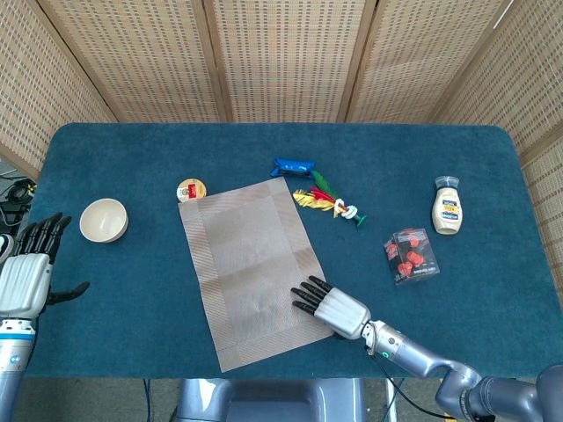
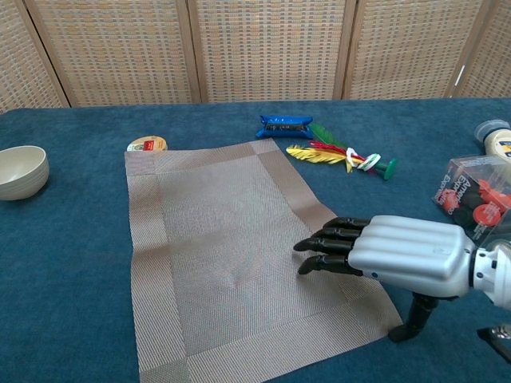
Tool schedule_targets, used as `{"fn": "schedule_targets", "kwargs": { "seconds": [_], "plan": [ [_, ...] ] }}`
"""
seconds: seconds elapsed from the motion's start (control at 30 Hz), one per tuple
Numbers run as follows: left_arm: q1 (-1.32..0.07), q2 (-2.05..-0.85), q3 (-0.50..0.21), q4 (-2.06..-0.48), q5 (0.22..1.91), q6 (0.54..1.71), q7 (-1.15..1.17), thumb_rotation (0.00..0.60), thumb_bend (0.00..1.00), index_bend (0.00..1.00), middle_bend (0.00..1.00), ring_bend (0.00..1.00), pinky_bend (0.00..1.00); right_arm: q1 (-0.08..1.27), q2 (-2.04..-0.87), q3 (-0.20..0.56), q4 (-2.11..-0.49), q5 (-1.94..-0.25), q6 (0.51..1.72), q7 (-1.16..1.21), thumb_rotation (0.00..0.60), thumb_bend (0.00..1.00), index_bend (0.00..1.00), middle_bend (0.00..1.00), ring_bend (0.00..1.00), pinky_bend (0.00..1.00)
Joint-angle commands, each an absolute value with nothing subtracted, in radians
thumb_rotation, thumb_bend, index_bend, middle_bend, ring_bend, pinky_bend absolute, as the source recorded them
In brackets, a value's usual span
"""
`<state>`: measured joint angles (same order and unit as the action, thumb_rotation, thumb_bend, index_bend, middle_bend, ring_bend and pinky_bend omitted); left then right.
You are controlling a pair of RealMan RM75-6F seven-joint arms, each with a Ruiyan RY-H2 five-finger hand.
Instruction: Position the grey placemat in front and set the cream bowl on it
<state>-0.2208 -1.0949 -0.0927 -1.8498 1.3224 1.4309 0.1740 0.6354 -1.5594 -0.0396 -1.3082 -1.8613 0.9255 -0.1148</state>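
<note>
One placemat (image 1: 252,271), one bowl (image 1: 104,220), one bottle (image 1: 447,207), two hands (image 1: 331,304).

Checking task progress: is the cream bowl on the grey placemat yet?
No, the cream bowl sits on bare table left of the grey placemat.

Dark blue cloth tabletop (image 1: 264,145), small round yellow-lidded tin (image 1: 191,190), blue wrapped packet (image 1: 293,166), feathered shuttlecock toy (image 1: 332,202), cream squeeze bottle (image 1: 447,207), clear box of red pieces (image 1: 411,256), woven folding screen (image 1: 281,53) behind.

The right hand (image 2: 399,255) reaches left palm down, fingers (image 2: 331,239) straight and together, thumb pointing down. The left hand (image 1: 26,272) is upright at the edge, fingers apparently spread, thumb out.
</note>
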Motion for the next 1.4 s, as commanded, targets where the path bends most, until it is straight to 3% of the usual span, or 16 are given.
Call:
{"fn": "schedule_targets", "kwargs": {
  "seconds": [0.03, 0.37, 0.63, 1.2, 1.4],
  "plan": [
    [-0.220, -1.094, -0.093, -1.850, 1.321, 1.429, 0.172, 0.600, 0.00, 0.00, 0.00, 0.00, 0.00, 0.640, -1.562, -0.043, -1.307, -1.857, 0.933, -0.113, 0.600, 0.00, 0.15, 0.00, 0.00, 0.00],
    [-0.220, -1.089, -0.096, -1.852, 1.319, 1.416, 0.173, 0.600, 0.00, 0.00, 0.00, 0.00, 0.00, 0.645, -1.512, -0.095, -1.353, -1.862, 0.944, -0.107, 0.600, 0.00, 0.15, 0.00, 0.00, 0.00],
    [-0.219, -1.090, -0.098, -1.854, 1.320, 1.412, 0.178, 0.600, 0.00, 0.00, 0.00, 0.00, 0.00, 0.657, -1.544, -0.095, -1.321, -1.843, 0.944, -0.110, 0.600, 0.02, 0.15, 0.00, 0.00, 0.00],
    [-0.216, -1.088, -0.101, -1.853, 1.330, 1.408, 0.173, 0.600, 0.00, 0.00, 0.00, 0.00, 0.00, 0.686, -1.598, -0.074, -1.258, -1.816, 0.987, -0.078, 0.600, 0.60, 0.18, 0.00, 0.00, 0.00],
    [-0.215, -1.087, -0.101, -1.854, 1.333, 1.406, 0.173, 0.600, 0.00, 0.00, 0.00, 0.00, 0.00, 0.693, -1.599, -0.075, -1.260, -1.817, 1.006, -0.061, 0.600, 0.75, 0.28, 0.00, 0.00, 0.00]
  ]
}}
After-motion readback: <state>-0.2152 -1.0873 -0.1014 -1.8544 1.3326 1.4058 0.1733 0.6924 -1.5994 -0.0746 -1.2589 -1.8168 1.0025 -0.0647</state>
